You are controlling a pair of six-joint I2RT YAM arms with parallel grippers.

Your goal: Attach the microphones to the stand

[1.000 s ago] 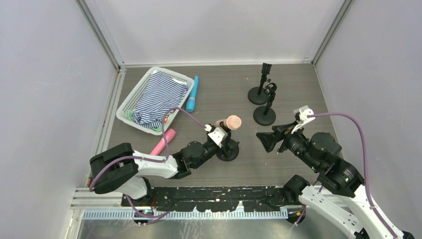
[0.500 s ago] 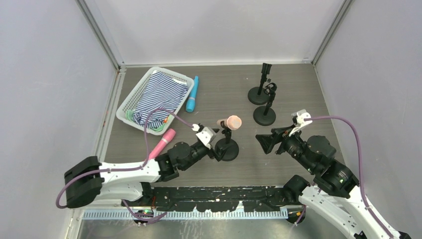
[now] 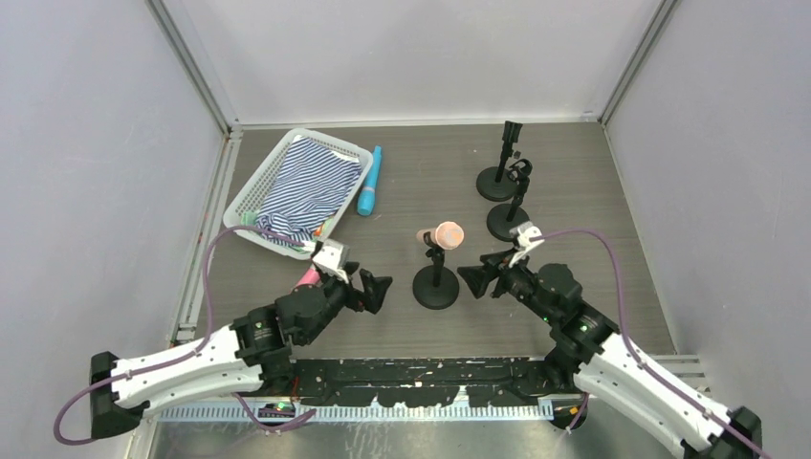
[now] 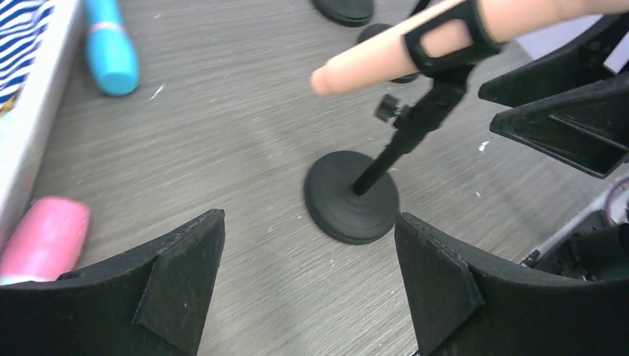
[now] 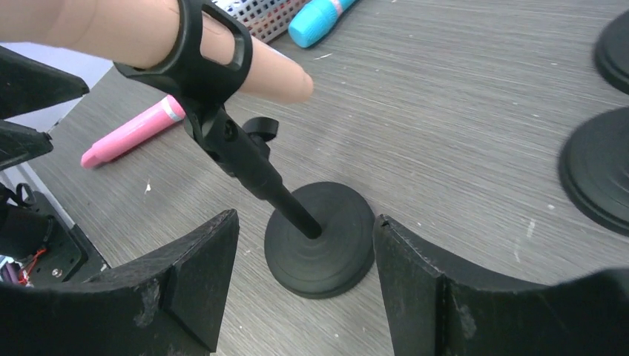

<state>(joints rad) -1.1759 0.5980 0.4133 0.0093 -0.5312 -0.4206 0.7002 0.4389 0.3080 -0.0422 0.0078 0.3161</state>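
Meanwhile the left pincer [image 3: 378, 287] has drawn back from the stand [image 3: 436, 287] and the right pincer [image 3: 471, 277] has come nearer; both are apart, empty. The peach microphone [image 3: 442, 234] sits in the stand's clip; the blue microphone [image 3: 369, 182] and pink microphone [image 4: 44, 237] lie on the table [image 3: 574, 172].

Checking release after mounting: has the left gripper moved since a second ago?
Yes. The left gripper has pulled leftward, away from the stand base, toward the pink microphone.
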